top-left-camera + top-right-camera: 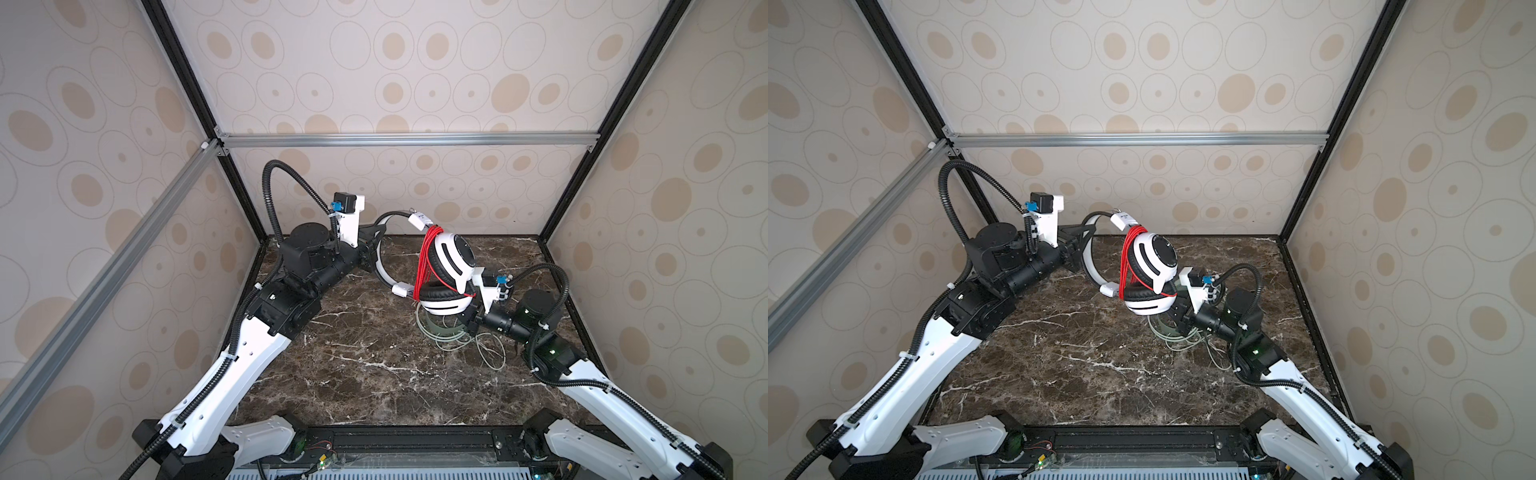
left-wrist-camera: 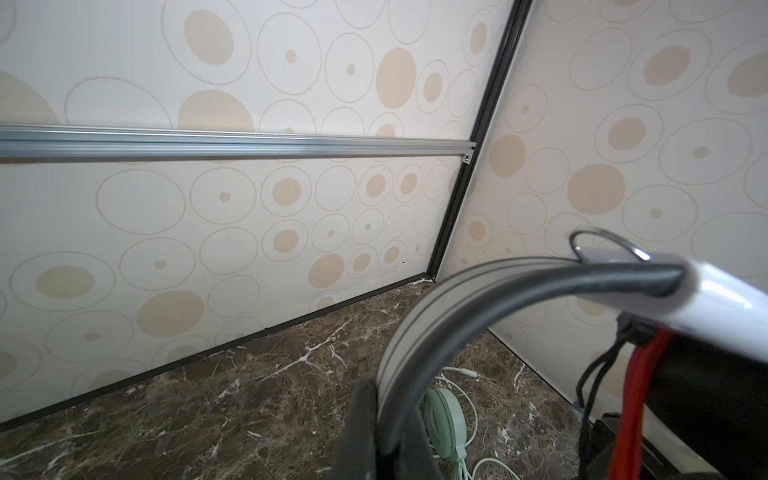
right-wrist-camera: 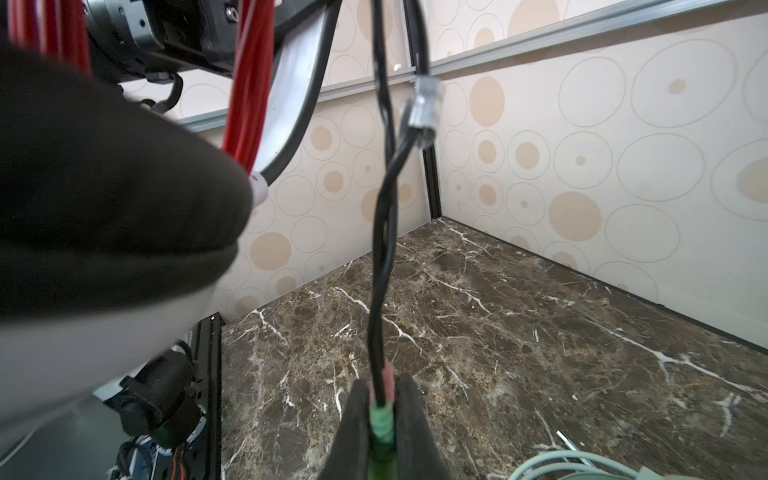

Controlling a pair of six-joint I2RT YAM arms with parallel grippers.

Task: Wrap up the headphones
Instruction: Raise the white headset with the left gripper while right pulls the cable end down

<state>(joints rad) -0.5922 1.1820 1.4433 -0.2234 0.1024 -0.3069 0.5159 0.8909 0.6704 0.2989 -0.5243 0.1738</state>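
While the right tool (image 3: 380, 392) sits nearest, just beside the white headset (image 1: 451, 259), it's pinched narrow on green & pink plugs (image 3: 381, 419) w/ thin black leads. Mint headset (image 2: 442, 411) lies on the surface (image 1: 374, 374) under the white one, green cord (image 1: 490, 357) loose. White headset hangs clear of the surface, red cord (image 1: 426, 257) looped round it. Beyond it, left tool (image 2: 384, 415) clamps its headband (image 2: 436, 316).

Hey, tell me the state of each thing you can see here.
white headphones: lifted off the table, held by headband
red cord: wound in loops around them
green headphones: lying on the table, green cord loose
left gripper: shut on the white headphones
right gripper: shut on the plug ends
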